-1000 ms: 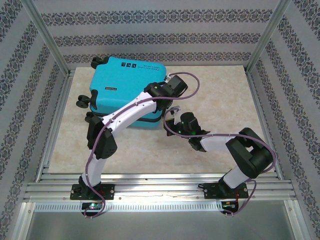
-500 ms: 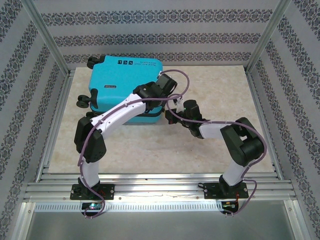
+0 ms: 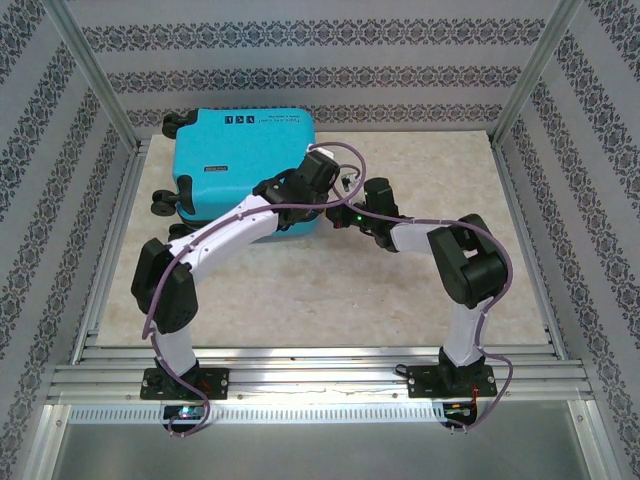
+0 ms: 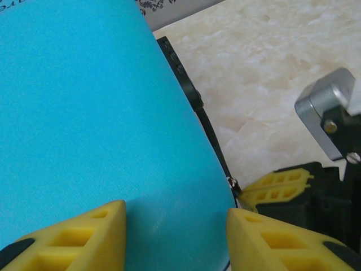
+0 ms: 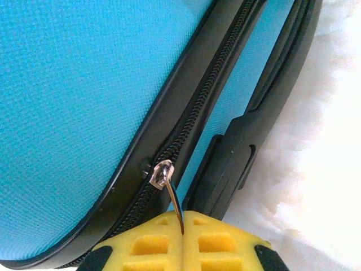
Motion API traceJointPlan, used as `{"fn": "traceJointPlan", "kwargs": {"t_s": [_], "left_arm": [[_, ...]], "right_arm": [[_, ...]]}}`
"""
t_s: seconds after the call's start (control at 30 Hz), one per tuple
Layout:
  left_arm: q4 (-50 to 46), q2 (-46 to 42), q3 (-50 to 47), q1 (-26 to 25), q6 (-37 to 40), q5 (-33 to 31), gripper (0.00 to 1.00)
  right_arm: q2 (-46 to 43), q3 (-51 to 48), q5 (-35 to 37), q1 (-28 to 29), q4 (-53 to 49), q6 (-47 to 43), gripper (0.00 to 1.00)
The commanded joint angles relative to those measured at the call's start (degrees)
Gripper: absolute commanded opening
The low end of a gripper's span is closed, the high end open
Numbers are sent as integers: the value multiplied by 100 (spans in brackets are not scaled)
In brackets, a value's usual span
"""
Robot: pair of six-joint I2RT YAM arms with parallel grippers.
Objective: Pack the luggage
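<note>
Pinching one zipper pull (image 5: pixel 168 191) on one luggage (image 5: pixel 73 113): right tool (image 5: pixel 183 226).

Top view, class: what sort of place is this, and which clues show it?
Probably a robot test cell: metal frame posts, patterned wall panels, and two arms bolted to a rail at the table edge.

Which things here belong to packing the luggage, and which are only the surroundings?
Belonging to the job:
- luggage
- zipper pull
- right gripper, jaws shut on the zipper pull
- left gripper, jaws apart over the turquoise shell

Only surroundings:
- marbled table
- patterned walls
- aluminium frame
</note>
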Motion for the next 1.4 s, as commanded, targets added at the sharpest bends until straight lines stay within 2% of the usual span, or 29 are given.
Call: {"fn": "traceJointPlan", "kwargs": {"t_s": [0.0,0.2,0.37,0.53,0.67,0.77,0.97,1.17,1.37], "left_arm": [[-1588,242,-738,-123,-122,1244,47],[-1321,9,-1319,-125,-172,1596,44],[-1274,-325,-1917,-123,-340,1682,43],[-1457,-1117,-2805,-132,-680,1643,42],[-1807,-1892,-2966,-141,-895,1630,42],[-2064,-2345,-2504,-141,-884,1613,45],[-2296,-2256,-1211,-140,-621,1305,63],[-2516,-1362,20,-115,-173,433,75],[-2677,192,2095,67,199,-68,79]], "right_arm": [[-55,641,579,-348,1275,172,0],[-86,298,258,-255,1938,622,0],[-447,-471,453,113,2436,801,0],[-794,-1002,700,463,2392,730,0],[-855,-1101,652,626,2349,705,0],[-812,-1043,612,650,2299,684,0],[-662,-954,457,582,2342,695,0],[-619,-907,347,554,2341,666,0],[-565,-881,307,548,2330,664,0]]}}
